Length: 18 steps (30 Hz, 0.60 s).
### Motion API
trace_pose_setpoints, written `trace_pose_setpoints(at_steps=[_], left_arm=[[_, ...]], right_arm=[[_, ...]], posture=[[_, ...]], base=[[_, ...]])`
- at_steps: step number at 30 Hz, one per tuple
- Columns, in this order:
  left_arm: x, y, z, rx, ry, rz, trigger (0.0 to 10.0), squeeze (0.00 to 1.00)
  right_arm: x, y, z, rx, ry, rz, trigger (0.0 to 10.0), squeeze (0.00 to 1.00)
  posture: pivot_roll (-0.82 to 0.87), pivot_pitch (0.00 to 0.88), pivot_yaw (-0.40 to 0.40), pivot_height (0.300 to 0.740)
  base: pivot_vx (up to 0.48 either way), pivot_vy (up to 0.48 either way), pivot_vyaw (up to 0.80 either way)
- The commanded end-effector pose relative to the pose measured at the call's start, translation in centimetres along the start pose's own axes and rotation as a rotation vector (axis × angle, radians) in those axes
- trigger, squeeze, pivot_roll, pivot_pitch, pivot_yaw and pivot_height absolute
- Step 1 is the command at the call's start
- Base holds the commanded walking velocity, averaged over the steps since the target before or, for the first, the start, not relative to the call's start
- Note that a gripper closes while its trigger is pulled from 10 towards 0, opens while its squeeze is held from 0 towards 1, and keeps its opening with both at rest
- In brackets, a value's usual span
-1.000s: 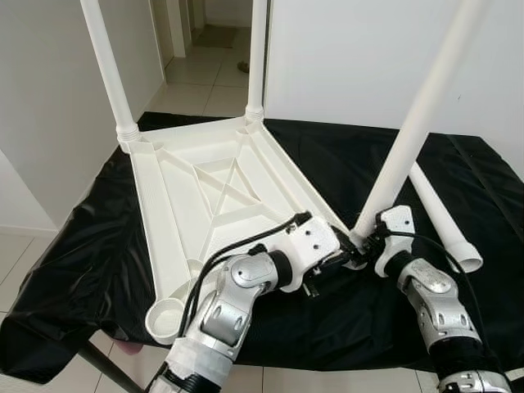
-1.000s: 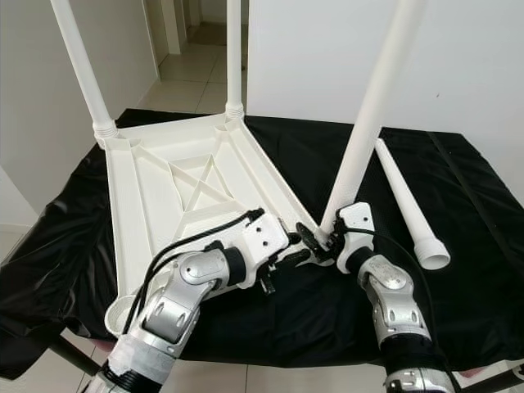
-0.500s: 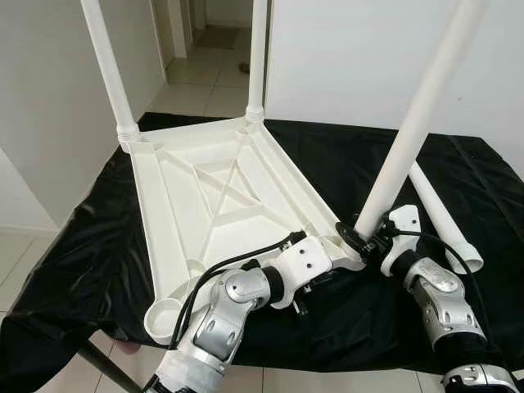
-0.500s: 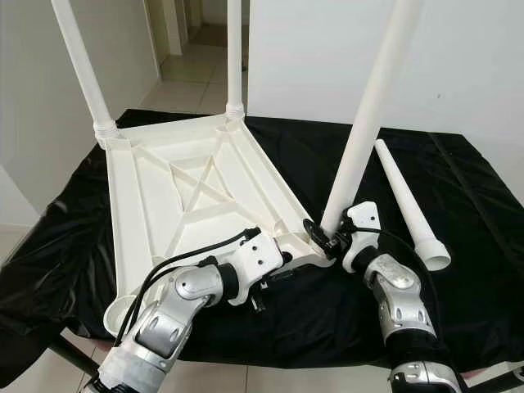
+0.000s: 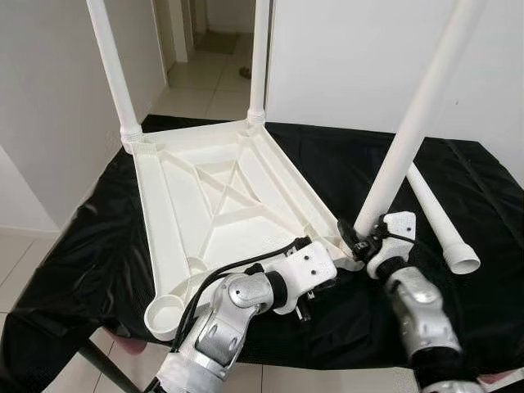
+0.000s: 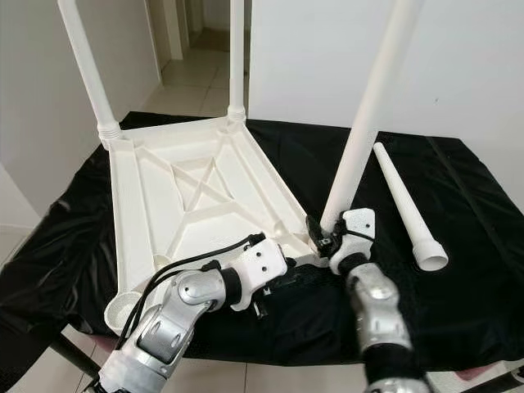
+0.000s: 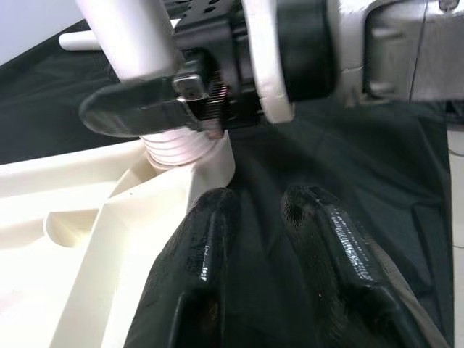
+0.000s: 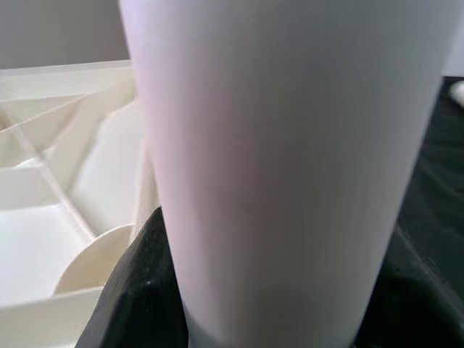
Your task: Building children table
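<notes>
Now right gripper (image 5: 357,238) clamps leg (image 5: 409,131) (tilted).

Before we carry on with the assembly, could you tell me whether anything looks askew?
The third leg, gripped at its base by the right gripper, leans away from the tabletop, while the two far legs stand straight.

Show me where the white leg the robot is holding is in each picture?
Left eye view: the held leg slants up on the right side.
Right eye view: the same leg, right of centre.
Left wrist view: its ribbed foot, gripped by black fingers.
Right wrist view: close up, mid-picture.
Shared landmark: the upturned white tabletop.
</notes>
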<state>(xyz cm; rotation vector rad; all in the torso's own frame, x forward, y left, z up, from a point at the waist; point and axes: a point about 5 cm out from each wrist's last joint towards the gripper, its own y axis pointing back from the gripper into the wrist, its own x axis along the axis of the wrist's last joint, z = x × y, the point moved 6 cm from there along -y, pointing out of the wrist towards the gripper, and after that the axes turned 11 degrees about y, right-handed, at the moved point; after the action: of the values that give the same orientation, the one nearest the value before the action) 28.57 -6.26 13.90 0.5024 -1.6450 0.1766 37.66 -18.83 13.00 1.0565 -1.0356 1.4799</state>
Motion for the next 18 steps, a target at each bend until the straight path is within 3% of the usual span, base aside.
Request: trace_pose_setpoints(at_steps=[1,6,8,10,14,18], left_arm=[[0.4,-0.4,-0.5,0.130,0.049,0.045,10.0,0.00],[0.5,-0.4,-0.5,0.133,0.050,0.047,10.0,0.00],[0.5,-0.4,-0.5,0.133,0.050,0.047,10.0,0.00],[0.5,-0.3,-0.5,0.135,0.051,0.047,10.0,0.00],[0.5,-0.3,-0.6,0.137,0.053,0.048,10.0,0.00],[0.5,-0.3,-0.6,0.139,0.052,0.047,10.0,0.00]], right_arm=[[-2.3,0.7,0.2,-0.044,0.013,-0.106,10.0,0.00],[-3.1,1.7,1.1,-0.334,0.004,-0.192,10.0,0.00],[-3.1,1.7,1.1,-0.334,0.004,-0.192,10.0,0.00],[-3.6,3.0,0.6,-0.467,-0.003,-0.246,10.0,0.00],[-3.3,2.9,-0.4,-0.459,-0.023,-0.241,10.0,0.00],[-3.1,2.7,-0.1,-0.454,-0.025,-0.233,10.0,0.00]], posture=[[-0.02,0.010,-0.034,0.740],[-0.02,0.012,-0.039,0.740],[-0.02,0.012,-0.039,0.740],[-0.01,0.014,-0.042,0.740],[-0.01,0.016,-0.042,0.740],[-0.01,0.019,-0.045,0.740]], base=[[0.000,0.000,0.00],[0.000,0.000,0.00],[0.000,0.000,0.00],[0.000,0.000,0.00],[0.000,0.000,0.00],[0.000,0.000,0.00]])
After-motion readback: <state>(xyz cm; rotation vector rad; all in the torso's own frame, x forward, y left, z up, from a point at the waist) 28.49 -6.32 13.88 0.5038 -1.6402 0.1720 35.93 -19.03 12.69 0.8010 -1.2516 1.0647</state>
